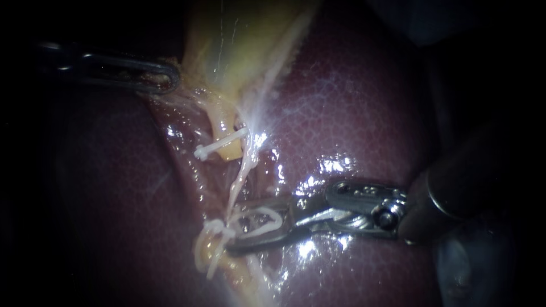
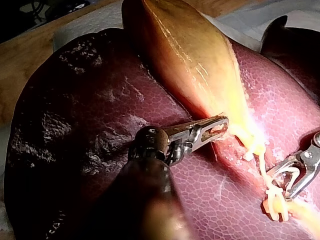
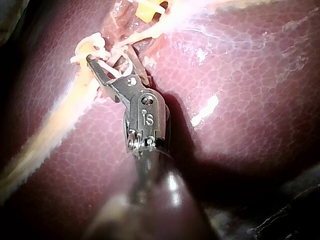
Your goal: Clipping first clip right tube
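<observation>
My right instrument (image 1: 234, 227) comes in from the right, low over the liver (image 1: 364, 108). Its jaws stand apart with a white clip (image 1: 263, 222) seated between them, and the thin pale right tube (image 1: 243, 167) runs down into their gap. The right wrist view shows the same jaws (image 3: 111, 62) straddling that tube. Beside the jaw tips another white clip (image 1: 219, 230) sits on the tissue. A further white clip (image 1: 222, 143) crosses the thick yellow left tube (image 1: 224, 122). At the upper left, my left instrument (image 1: 165, 79) is shut on the gallbladder's edge (image 2: 235, 131).
The yellow gallbladder (image 1: 239, 40) rises beyond the tubes. Wet, glistening liver surrounds the site. In the left wrist view a wooden bench (image 2: 30, 55) and white padding (image 2: 90, 22) lie beyond the liver.
</observation>
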